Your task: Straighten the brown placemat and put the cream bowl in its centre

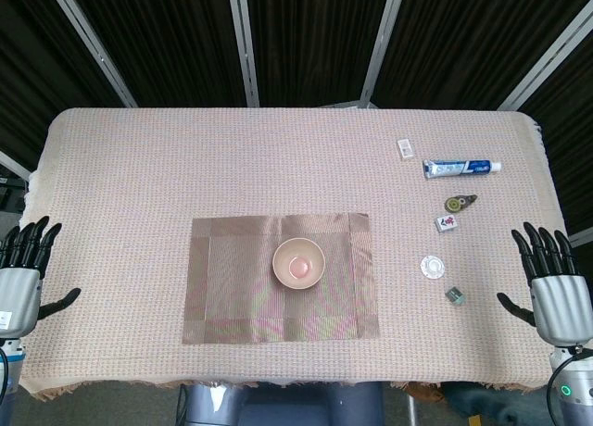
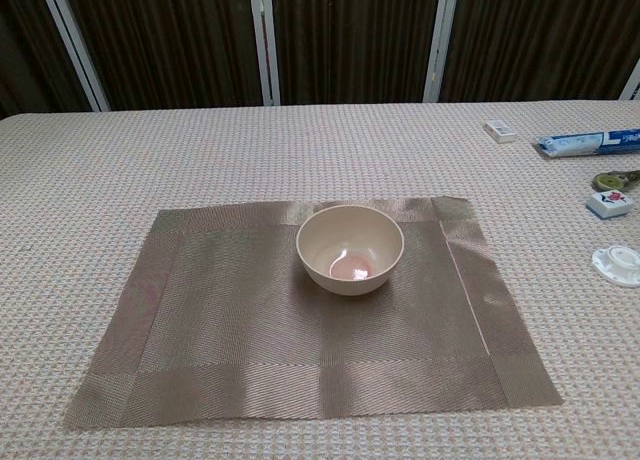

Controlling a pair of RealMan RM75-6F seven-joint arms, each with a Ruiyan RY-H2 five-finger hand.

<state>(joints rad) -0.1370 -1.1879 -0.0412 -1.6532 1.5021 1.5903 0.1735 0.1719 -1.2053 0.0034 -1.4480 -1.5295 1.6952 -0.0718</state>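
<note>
The bowl sits upright on the placemat, slightly toward two o'clock of its middle; the placemat lies flat and square to the tabletop edge. The left hand at nine o'clock and the right hand at three o'clock hover over the tabletop's side edges, fingers spread, holding nothing. A toothpaste tube and small items lie toward two o'clock.

Wide bare stretches of woven beige tablecloth surround the brown woven placemat, whose only obstacle is the round cream bowl, while small clutter, including a blue-and-white toothpaste tube, crowds the right side.
</note>
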